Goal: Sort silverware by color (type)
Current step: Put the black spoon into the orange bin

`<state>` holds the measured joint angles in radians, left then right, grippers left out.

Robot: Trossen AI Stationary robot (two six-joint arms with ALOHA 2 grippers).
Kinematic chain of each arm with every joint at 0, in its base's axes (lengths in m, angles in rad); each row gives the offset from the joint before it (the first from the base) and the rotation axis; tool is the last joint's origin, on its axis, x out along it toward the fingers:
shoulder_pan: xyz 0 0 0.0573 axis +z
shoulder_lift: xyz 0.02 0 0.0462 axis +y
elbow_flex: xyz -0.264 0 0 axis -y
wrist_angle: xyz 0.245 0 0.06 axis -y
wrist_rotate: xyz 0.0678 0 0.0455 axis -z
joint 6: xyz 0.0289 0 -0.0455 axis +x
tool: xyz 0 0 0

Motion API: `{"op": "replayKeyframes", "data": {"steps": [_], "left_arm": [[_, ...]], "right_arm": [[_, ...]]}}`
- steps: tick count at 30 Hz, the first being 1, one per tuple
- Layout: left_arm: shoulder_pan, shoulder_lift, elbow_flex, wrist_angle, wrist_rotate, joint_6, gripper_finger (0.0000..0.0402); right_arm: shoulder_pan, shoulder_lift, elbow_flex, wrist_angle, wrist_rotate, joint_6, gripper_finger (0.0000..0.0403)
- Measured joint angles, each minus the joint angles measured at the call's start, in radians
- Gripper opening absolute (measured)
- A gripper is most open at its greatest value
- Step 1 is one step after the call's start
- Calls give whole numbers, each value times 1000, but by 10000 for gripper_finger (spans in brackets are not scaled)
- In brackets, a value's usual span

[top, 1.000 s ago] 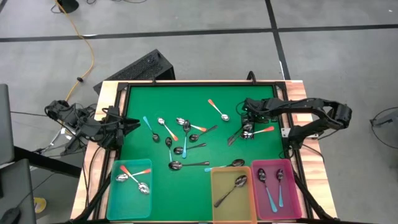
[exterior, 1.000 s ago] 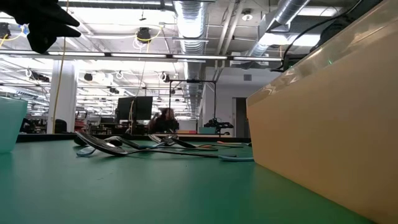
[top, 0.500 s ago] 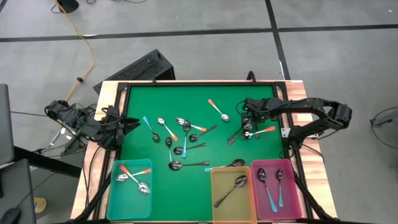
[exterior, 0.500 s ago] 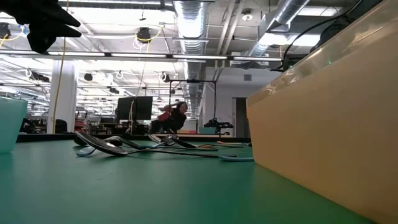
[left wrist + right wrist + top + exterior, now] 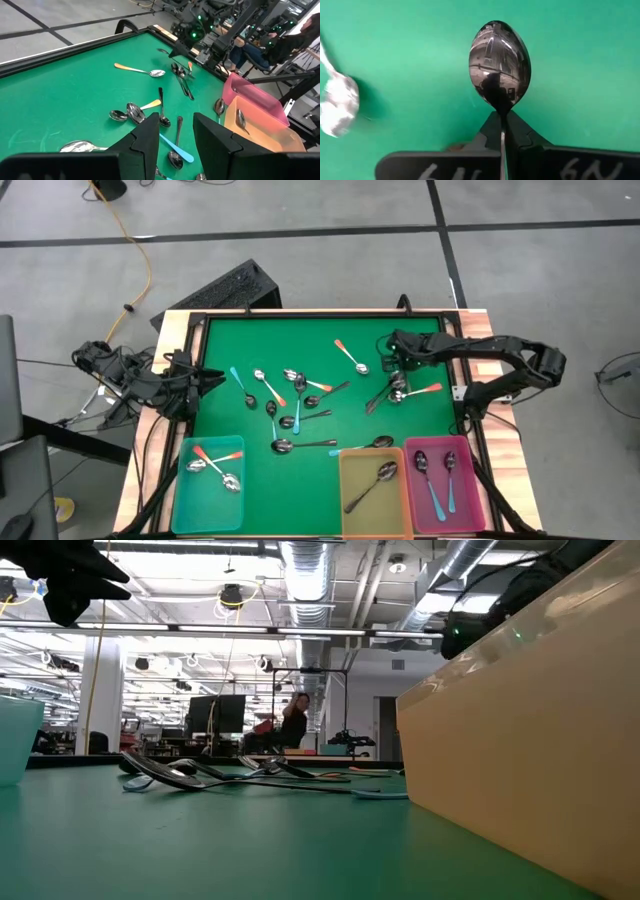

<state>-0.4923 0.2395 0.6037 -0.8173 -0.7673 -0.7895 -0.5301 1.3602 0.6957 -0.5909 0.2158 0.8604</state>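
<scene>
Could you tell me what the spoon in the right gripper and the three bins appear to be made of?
The spoon looks like polished metal: its bowl mirrors the room. The teal bin, yellow bin and pink bin look like plastic, probably translucent: evenly coloured, thin walls, soft sheen.

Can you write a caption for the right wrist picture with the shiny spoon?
The right gripper pinches the neck of a shiny dark-metal spoon above the green table mat.

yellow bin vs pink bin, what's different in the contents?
The yellow bin holds one spoon, dark-handled, lying diagonally. The pink bin holds two spoons, both with light blue handles, lying roughly lengthwise. Both bins sit side by side at the mat's near edge.
</scene>
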Motion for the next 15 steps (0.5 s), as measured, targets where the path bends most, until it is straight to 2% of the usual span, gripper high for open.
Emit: {"op": "replayKeyframes", "data": {"steps": [11,15], "left_arm": [[0,0,0,0,-5,-1,105],[0,0,0,0,-7,-1,105]], "right_arm": [[-68,0,175,-1,-3,-208,8],[-66,0,239,10,-65,-291,7]]}}
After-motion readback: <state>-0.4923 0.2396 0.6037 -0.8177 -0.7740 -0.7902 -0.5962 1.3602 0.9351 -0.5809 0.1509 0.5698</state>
